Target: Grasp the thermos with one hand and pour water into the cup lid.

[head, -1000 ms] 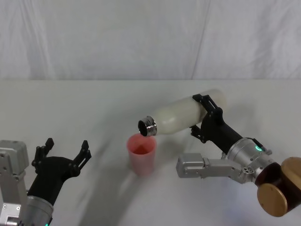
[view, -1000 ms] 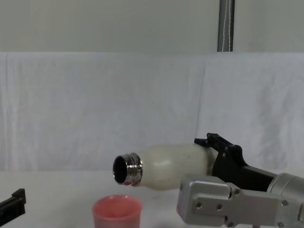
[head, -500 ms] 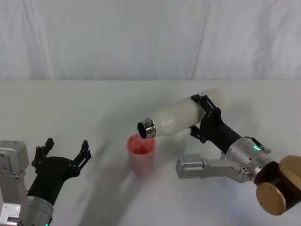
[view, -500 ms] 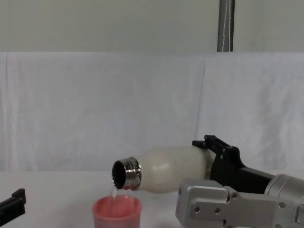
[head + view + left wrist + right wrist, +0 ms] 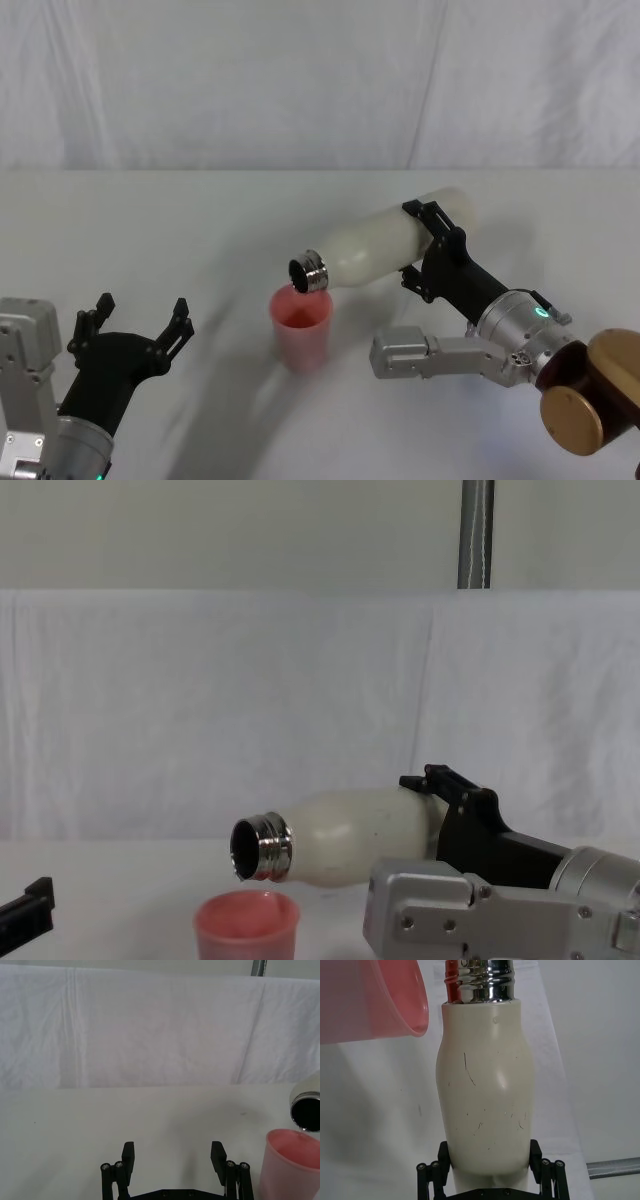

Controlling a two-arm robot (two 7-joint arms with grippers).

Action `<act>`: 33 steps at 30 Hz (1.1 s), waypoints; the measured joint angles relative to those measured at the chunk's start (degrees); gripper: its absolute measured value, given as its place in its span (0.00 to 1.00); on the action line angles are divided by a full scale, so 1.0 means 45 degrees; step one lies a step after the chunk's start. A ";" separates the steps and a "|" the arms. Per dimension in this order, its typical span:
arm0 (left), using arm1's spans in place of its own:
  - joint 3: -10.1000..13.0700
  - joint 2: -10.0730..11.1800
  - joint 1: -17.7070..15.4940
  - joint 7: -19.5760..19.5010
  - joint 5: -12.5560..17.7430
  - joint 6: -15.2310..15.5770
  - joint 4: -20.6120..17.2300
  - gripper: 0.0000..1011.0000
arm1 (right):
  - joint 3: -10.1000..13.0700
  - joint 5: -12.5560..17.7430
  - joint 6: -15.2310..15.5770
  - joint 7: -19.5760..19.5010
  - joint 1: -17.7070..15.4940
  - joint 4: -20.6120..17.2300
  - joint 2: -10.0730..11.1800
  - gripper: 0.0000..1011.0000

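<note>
My right gripper (image 5: 428, 243) is shut on the base half of the cream-white thermos (image 5: 385, 247), holding it tipped almost flat above the table. Its steel neck (image 5: 307, 273) points down and left, right over the rim of the pink cup lid (image 5: 300, 327). From the chest view the thermos (image 5: 345, 826) mouth hangs just above the cup lid (image 5: 246, 925). In the right wrist view the thermos (image 5: 485, 1095) fills the gap between the black fingers, with the cup lid (image 5: 372, 1002) to the left of its neck. My left gripper (image 5: 135, 327) rests open at the near left; it is seen again in the left wrist view (image 5: 173, 1159).
A white table (image 5: 150, 230) carries everything, with a white cloth backdrop (image 5: 300, 80) behind it. The left wrist view catches the cup lid (image 5: 292, 1162) and the thermos mouth (image 5: 306, 1107) at its far side. A wooden disc (image 5: 578, 418) sits on my right arm.
The thermos has tipped further, its neck sinking closer over the cup lid and shifting slightly left. The left gripper has not moved.
</note>
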 joint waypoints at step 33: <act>-0.0001 0.0001 0.0000 0.0001 0.0000 0.0001 0.0000 0.99 | 0.0016 -0.0003 -0.0060 -0.0075 0.0117 0.0134 0.0193 0.95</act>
